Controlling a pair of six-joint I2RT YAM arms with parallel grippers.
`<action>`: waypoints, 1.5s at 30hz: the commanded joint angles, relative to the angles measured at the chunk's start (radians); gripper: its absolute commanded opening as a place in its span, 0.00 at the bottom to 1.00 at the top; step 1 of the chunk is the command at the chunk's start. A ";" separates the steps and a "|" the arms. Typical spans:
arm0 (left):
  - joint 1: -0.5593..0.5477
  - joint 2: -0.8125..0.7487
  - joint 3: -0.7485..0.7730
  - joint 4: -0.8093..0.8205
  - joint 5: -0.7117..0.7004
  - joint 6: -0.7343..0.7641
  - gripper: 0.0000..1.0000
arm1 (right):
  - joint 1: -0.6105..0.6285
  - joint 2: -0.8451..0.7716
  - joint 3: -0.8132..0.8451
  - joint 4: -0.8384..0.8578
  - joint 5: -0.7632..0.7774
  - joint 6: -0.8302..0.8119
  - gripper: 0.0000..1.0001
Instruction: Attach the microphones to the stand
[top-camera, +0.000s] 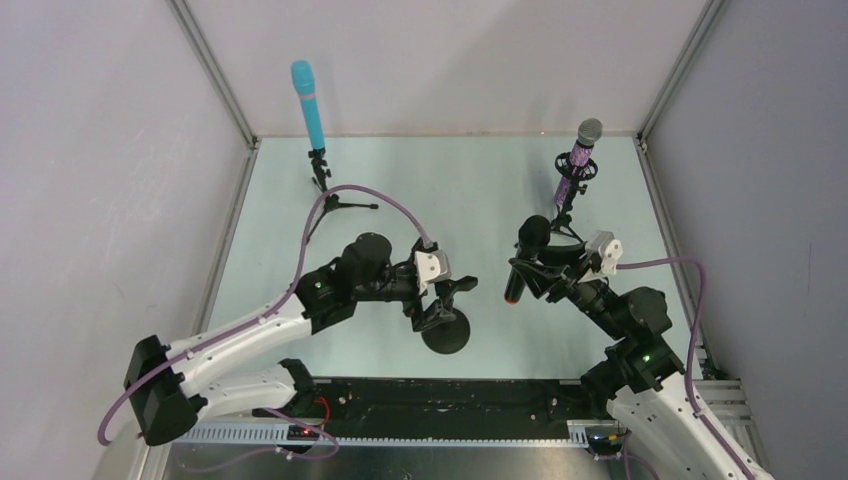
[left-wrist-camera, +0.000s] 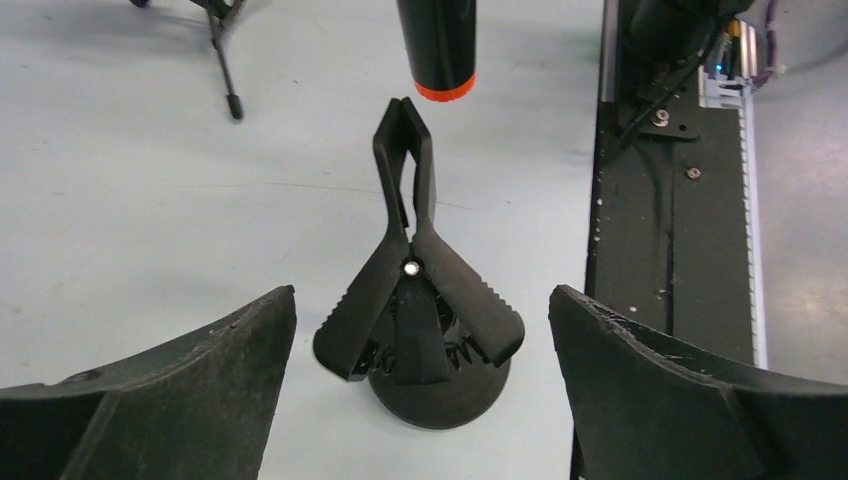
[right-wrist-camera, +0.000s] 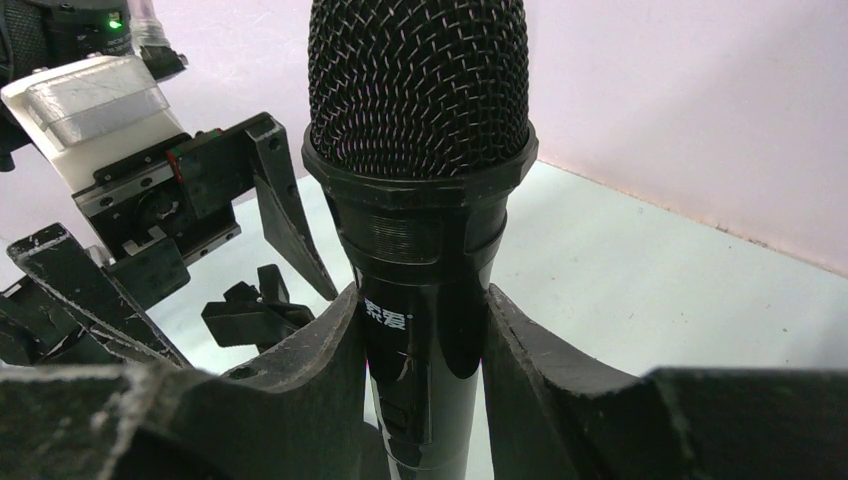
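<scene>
My right gripper is shut on the black microphone and holds it upright, mesh head up, orange end down, above the table. My left gripper is open around the clip of a black round-base stand. The clip's handles lie between my open fingers without touching them, and its shut tip points at the orange end. The light blue microphone stands in a tripod stand at the back left. The purple glitter microphone sits in a stand at the back right.
Grey walls close the table at the back and sides. A black rail runs along the near edge, also in the left wrist view. A purple cable loops over the left tripod's legs.
</scene>
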 joint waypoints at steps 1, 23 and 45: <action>-0.002 -0.074 -0.029 0.083 -0.062 0.035 1.00 | 0.004 -0.017 0.011 0.071 0.004 0.013 0.00; -0.002 -0.182 -0.125 0.240 -0.037 0.060 1.00 | 0.006 0.021 0.011 0.126 -0.035 0.048 0.00; -0.001 -0.110 -0.105 0.232 -0.054 0.044 0.00 | 0.030 0.067 0.011 0.162 -0.054 0.055 0.00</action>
